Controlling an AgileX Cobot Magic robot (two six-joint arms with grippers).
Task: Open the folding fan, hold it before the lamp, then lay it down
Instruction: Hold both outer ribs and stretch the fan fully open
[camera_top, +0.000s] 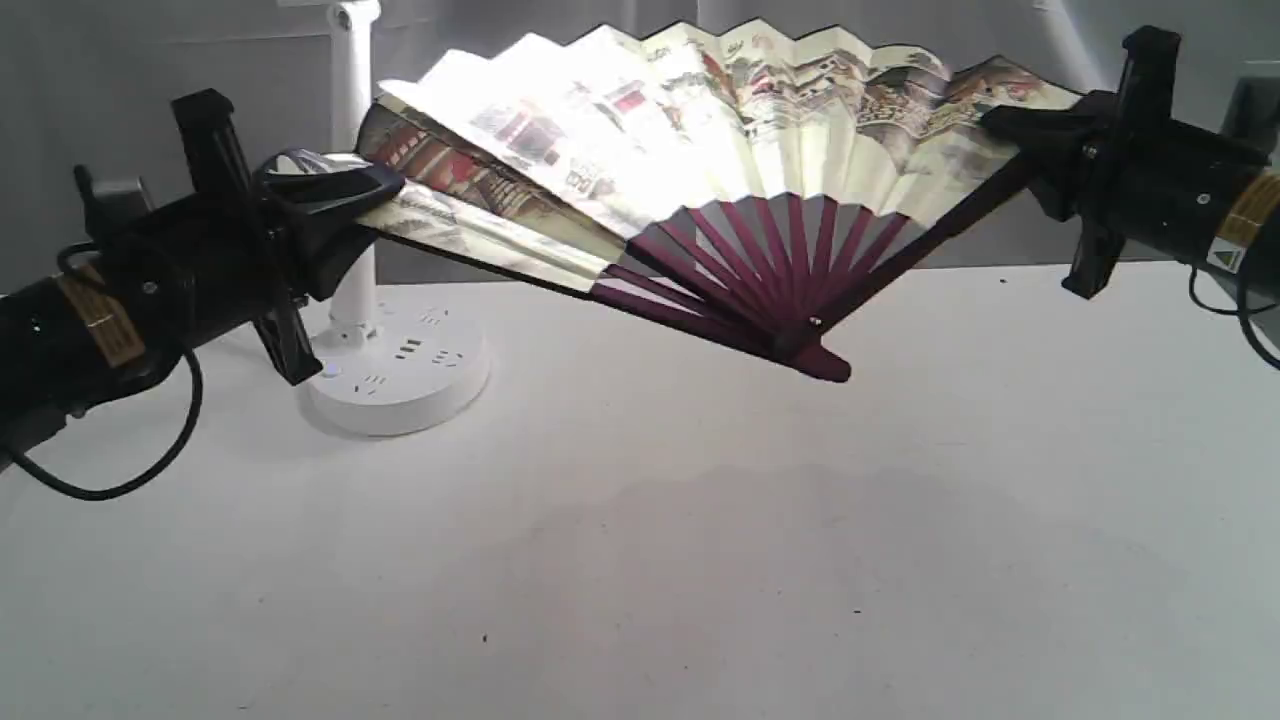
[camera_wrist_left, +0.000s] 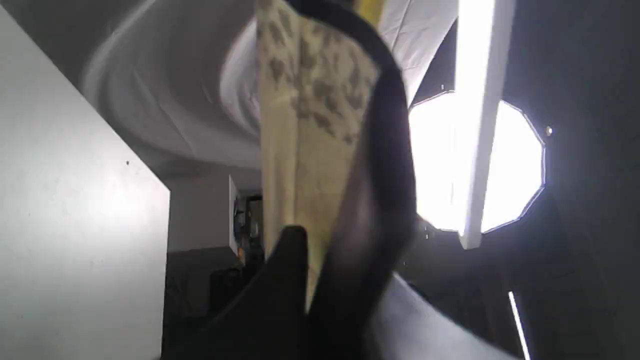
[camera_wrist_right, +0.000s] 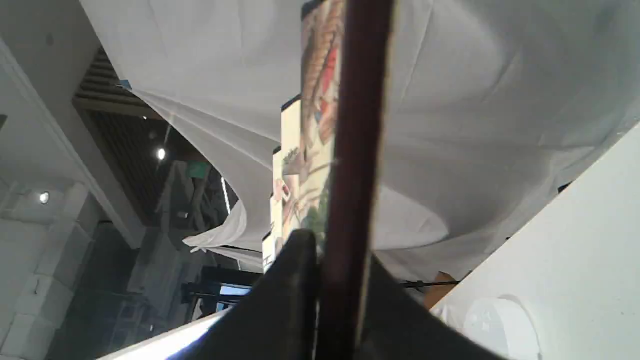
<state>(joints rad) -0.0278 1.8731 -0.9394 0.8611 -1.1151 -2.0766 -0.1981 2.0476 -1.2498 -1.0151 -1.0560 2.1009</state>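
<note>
The folding fan (camera_top: 720, 130) is spread wide open and held up in the air, its cream painted leaf brightly lit on the left half. Its maroon ribs meet at the pivot (camera_top: 815, 355) above the table. My left gripper (camera_top: 375, 195) is shut on the fan's left guard stick, seen close up as pleated paper (camera_wrist_left: 310, 150). My right gripper (camera_top: 1000, 125) is shut on the right guard stick (camera_wrist_right: 352, 165). The lamp stands behind the fan's left end: white post (camera_top: 352, 70) and round base with sockets (camera_top: 400, 375). Its glowing light bar (camera_wrist_left: 475, 120) shows in the left wrist view.
The white table (camera_top: 700, 560) lies under the fan, with the fan's faint shadow on it. A grey cloth backdrop (camera_top: 150, 60) hangs behind. A bright round studio light (camera_wrist_left: 515, 165) shines beyond the lamp bar.
</note>
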